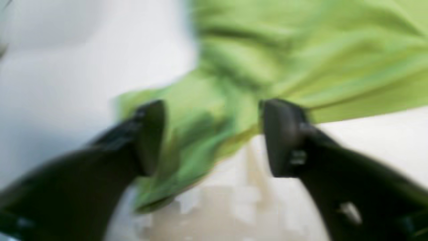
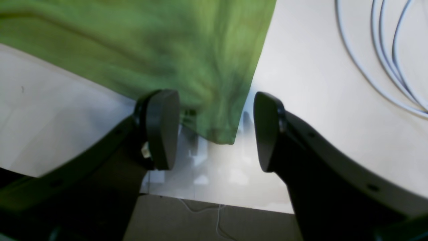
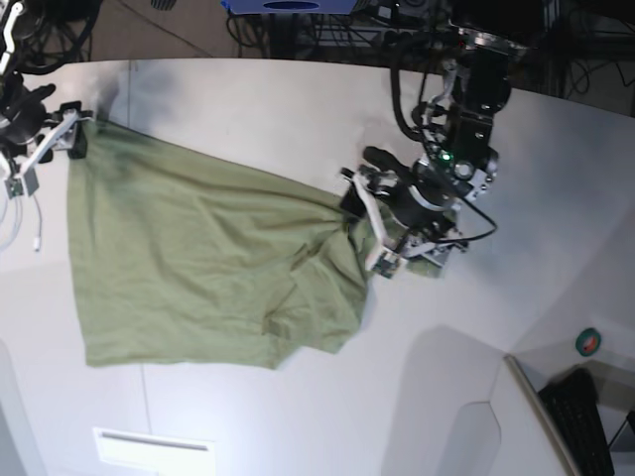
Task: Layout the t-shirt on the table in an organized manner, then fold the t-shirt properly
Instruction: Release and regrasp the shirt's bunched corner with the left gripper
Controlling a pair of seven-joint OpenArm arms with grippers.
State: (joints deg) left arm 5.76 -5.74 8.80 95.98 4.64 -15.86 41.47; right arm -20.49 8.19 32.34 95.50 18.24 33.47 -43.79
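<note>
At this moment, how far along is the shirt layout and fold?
Done: the olive-green cotton t-shirt lies mostly spread on the white tabletop. In hand: the left gripper and the right gripper stand open at opposite corners, cloth between their jaws. Left: the bunched side near the left gripper needs smoothing; no fold shows.

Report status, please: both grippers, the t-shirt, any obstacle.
Left gripper open at t-shirt corner. Right gripper open, corner between jaws. Shirt spread, bunched near left arm. White cables beside right gripper.
</note>
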